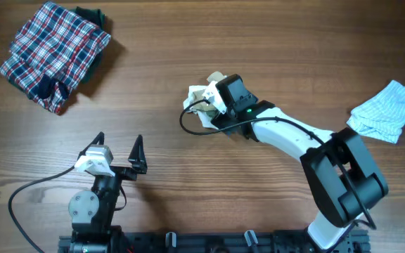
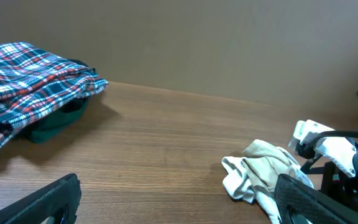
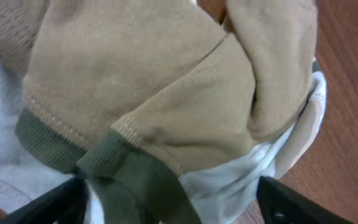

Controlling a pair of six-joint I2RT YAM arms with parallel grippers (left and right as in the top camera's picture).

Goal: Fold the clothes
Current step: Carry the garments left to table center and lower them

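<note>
The cream and tan top (image 1: 197, 93) lies bunched in the middle of the bench (image 1: 273, 35). The right hand (image 3: 176, 200) is over it, wide open, one finger on each side of its green edge (image 3: 129, 180). The left hand (image 1: 119, 138) is wide open and empty, near the front edge. The blue striped cloth (image 1: 389, 112) lies far right and the checked cloth (image 1: 51, 53) far left, with bare wood between.

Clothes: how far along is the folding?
Done, apparently: the plaid shirt sits roughly folded on a dark green garment, far left. In hand: the right gripper, jaws wide, over the bunched cream top, not yet flat. Also roughly folded: the blue striped garment at right. The left gripper hangs open.
</note>
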